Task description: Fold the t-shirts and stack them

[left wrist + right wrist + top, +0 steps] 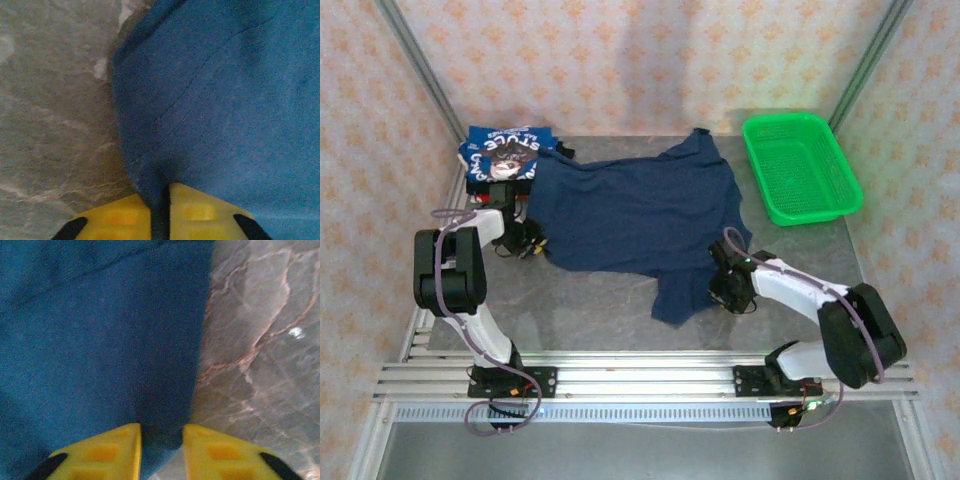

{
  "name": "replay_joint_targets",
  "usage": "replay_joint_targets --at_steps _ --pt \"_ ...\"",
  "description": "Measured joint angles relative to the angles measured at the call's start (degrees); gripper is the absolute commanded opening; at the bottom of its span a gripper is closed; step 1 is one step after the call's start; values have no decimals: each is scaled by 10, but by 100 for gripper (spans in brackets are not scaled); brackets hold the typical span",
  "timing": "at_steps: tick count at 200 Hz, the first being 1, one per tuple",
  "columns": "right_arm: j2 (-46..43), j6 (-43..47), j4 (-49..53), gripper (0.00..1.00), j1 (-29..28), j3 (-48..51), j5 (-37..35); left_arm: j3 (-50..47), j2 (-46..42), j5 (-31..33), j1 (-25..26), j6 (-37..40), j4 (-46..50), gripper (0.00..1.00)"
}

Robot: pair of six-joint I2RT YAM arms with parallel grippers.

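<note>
The navy t-shirt (635,210) lies spread, rumpled, over the middle of the table (610,310). The left gripper (161,210) sits at the shirt's left edge, its 2 yellow fingers (200,212) closed almost together with a thin fold of the navy cloth pinched between them. The right gripper (161,445) is at the shirt's right edge, toward the near side; its fingers stand a little apart with the cloth's edge between them, and I cannot tell whether they grip it. A folded stack of t-shirts (505,155), a blue printed one on top, sits in the far left corner, and the green basket (800,165) in the far right corner.
</note>
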State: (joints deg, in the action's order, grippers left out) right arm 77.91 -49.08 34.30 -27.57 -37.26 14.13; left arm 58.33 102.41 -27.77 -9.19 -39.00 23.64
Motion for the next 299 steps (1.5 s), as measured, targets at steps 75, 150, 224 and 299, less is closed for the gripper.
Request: replay_joint_targets --at_steps 75,150,224,299 --pt "-18 24 28 0 8 -35 -46 -61 -103 17 24 37 -16 5" --pt "-136 35 164 0 8 -108 -82 -83 -294 51 24 81 128 6" --pt "76 118 158 0 19 -225 -66 -71 -158 89 25 88 110 11" --pt "325 193 90 44 33 -469 12 -21 -115 98 25 60 57 64"
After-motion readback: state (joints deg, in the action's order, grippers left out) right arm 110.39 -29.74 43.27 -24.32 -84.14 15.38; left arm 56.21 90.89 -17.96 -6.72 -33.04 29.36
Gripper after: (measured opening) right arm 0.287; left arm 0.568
